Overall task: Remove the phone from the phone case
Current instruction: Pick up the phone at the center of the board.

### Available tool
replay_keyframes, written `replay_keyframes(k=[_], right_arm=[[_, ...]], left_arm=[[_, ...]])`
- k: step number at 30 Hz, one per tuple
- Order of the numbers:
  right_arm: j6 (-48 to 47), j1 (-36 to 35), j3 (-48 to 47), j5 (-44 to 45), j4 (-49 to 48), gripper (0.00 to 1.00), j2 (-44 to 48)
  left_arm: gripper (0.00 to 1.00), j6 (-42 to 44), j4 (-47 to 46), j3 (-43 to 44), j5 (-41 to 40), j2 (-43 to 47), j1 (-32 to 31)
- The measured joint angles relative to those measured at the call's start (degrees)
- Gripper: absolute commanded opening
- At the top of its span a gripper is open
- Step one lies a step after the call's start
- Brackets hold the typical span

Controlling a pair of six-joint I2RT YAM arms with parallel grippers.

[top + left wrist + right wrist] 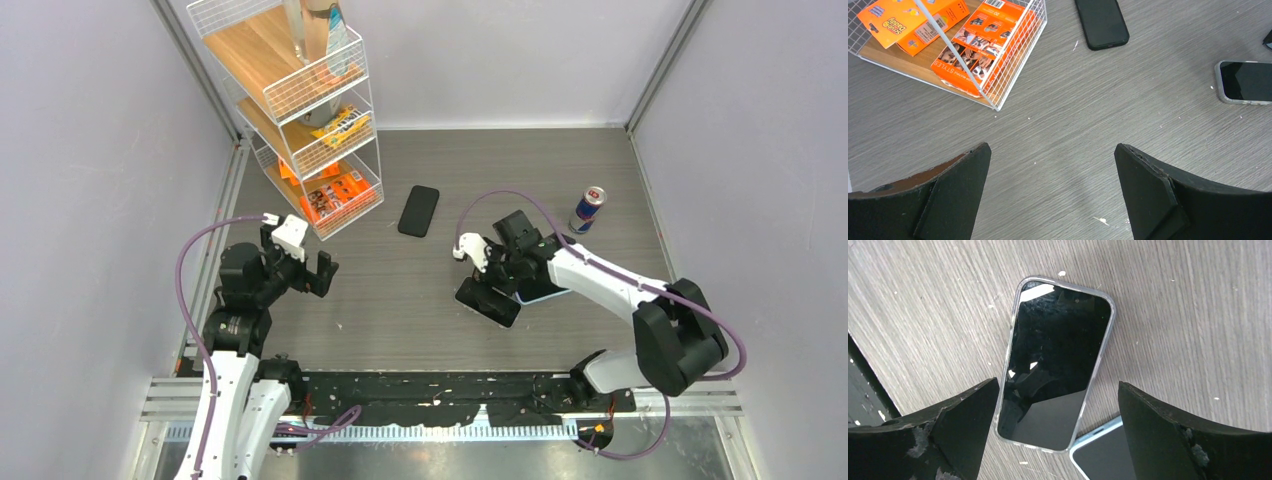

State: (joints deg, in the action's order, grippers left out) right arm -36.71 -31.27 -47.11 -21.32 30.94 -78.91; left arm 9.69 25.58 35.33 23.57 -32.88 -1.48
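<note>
A phone with a dark screen in a clear case [1055,360] lies flat on the grey table, also seen as the cased phone [488,302] and, at the right edge of the left wrist view, as the cased phone [1245,81]. My right gripper [1058,385] hovers open over its near end, one finger on each side and clear of it; from above the right gripper [500,262] hides part of it. A light-blue-rimmed phone [1103,455] lies beside it. My left gripper [1052,147] is open over bare table, shown from above as the left gripper [297,258].
A black phone-shaped slab [418,210] lies mid-table, also visible as the black slab [1102,22]. A white wire rack [300,100] with orange boxes [983,47] stands at the back left. An energy drink can [588,208] stands at the back right. The black front rail [860,385] runs close by.
</note>
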Motion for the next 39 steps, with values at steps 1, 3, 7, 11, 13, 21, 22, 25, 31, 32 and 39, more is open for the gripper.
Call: replay_keyframes(k=[1, 3, 7, 11, 13, 21, 22, 25, 31, 32, 39], right_arm=[[0.85, -0.37, 0.09, 0.5, -0.55, 0.96, -0.55], [2.82, -1.11, 0.09, 1.64, -1.84, 0.95, -2.38], [6.03, -2.47, 0.09, 4.72, -3.32, 0.95, -5.97], [8.24, -3.5, 0.09, 7.34, -3.8, 0.95, -7.02], [9.18, -3.98, 0.09, 8.39, -3.87, 0.95, -7.02], [11.23, -4.83, 0.09, 9.94, -3.87, 0.95, -7.02], [11.3, -4.85, 0.09, 9.97, -3.85, 0.95, -7.02], [11.39, -4.9, 0.09, 9.9, -3.74, 0.95, -6.95], [11.02, -5.01, 0.09, 9.33, -3.1, 0.95, -6.56], [10.88, -5.03, 0.09, 9.31, -2.82, 0.95, -6.32], [9.88, -5.11, 0.09, 8.24, -0.87, 0.95, -5.31]], left_arm=[[0.99, 0.02, 0.0, -0.02, 0.0, 0.0, 0.0], [0.99, 0.02, 0.0, 0.0, -0.02, 0.0, 0.0], [0.99, 0.02, 0.0, -0.02, -0.02, 0.02, 0.0], [0.99, 0.02, 0.0, -0.02, -0.02, 0.04, 0.0], [0.99, 0.02, 0.0, -0.02, -0.02, 0.11, 0.0], [0.99, 0.0, 0.0, -0.02, -0.02, 0.28, 0.0], [0.99, 0.02, 0.0, -0.02, -0.02, 0.37, 0.0], [0.99, 0.02, 0.0, -0.04, -0.02, 0.61, 0.0], [0.99, 0.02, 0.0, -0.09, -0.02, 0.92, 0.0], [0.99, 0.0, 0.0, -0.11, -0.02, 0.94, 0.0], [0.99, 0.0, 0.0, -0.13, -0.02, 1.27, 0.0]])
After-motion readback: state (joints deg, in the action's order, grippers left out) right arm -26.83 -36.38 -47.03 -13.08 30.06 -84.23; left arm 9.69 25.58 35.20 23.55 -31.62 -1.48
